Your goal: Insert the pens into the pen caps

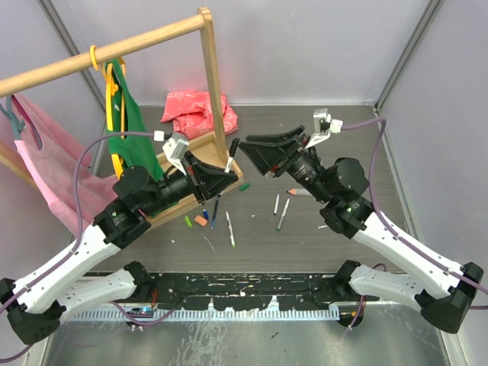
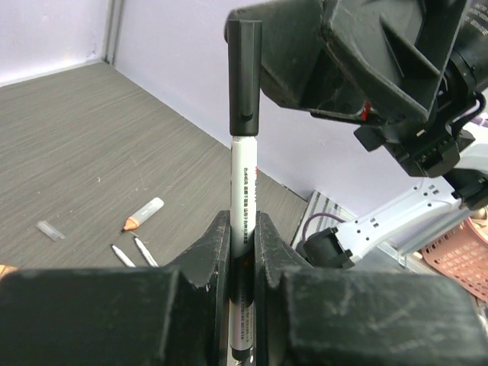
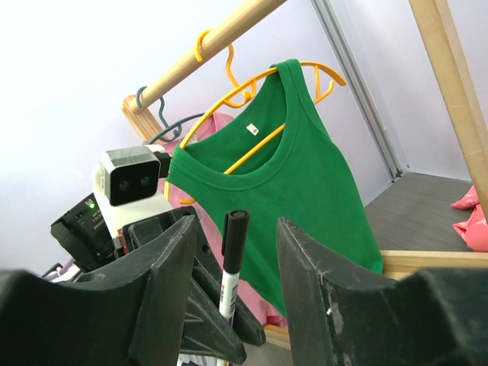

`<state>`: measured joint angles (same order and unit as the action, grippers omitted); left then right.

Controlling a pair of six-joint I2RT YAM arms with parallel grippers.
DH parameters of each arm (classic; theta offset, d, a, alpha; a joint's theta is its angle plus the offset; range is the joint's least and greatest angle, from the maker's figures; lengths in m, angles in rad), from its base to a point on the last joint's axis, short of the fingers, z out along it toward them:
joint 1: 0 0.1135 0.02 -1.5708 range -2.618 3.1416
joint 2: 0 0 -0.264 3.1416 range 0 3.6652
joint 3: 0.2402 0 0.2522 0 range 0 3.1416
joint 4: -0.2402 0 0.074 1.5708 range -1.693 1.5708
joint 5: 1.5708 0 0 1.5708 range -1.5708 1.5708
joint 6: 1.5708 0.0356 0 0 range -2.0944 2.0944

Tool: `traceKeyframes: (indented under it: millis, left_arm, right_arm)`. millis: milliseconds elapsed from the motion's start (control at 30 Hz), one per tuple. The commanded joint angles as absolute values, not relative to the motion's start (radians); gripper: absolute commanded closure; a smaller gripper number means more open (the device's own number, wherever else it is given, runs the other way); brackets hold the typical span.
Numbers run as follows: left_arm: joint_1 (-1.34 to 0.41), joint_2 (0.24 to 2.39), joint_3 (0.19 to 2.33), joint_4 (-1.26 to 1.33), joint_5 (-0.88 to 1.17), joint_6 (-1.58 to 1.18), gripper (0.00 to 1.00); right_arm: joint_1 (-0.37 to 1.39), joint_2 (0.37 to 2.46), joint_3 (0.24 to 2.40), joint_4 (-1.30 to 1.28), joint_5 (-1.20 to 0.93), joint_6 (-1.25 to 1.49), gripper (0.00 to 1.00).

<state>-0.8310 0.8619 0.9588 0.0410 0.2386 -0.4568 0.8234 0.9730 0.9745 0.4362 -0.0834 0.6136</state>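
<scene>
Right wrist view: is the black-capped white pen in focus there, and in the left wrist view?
Right wrist view: the black-capped white pen is sharp, the dark right gripper soft, the wall washed out. Left wrist view: the pen's print shows clearly; the left gripper holding it is softer.

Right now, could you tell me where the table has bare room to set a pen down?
Free: the back strip between the pink cloth and the right gripper. Crowded: the middle, strewn with pens and caps, and beside the rack.
</scene>
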Motion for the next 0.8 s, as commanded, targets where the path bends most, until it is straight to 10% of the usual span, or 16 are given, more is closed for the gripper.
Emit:
traceKeyframes:
  millis: [0, 767]
  left_arm:
    - [-0.828, 0.856, 0.991, 0.086, 0.326, -0.448, 1.00]
    - [-0.829, 0.887, 1.005, 0.116, 0.384, -0.454, 1.00]
  right_arm:
    - [0.825, 0.971, 1.040, 0.436, -0.082, 0.571, 0.47]
    - [0.824, 1.022, 1.072, 0.450, -0.239, 0.600, 0.56]
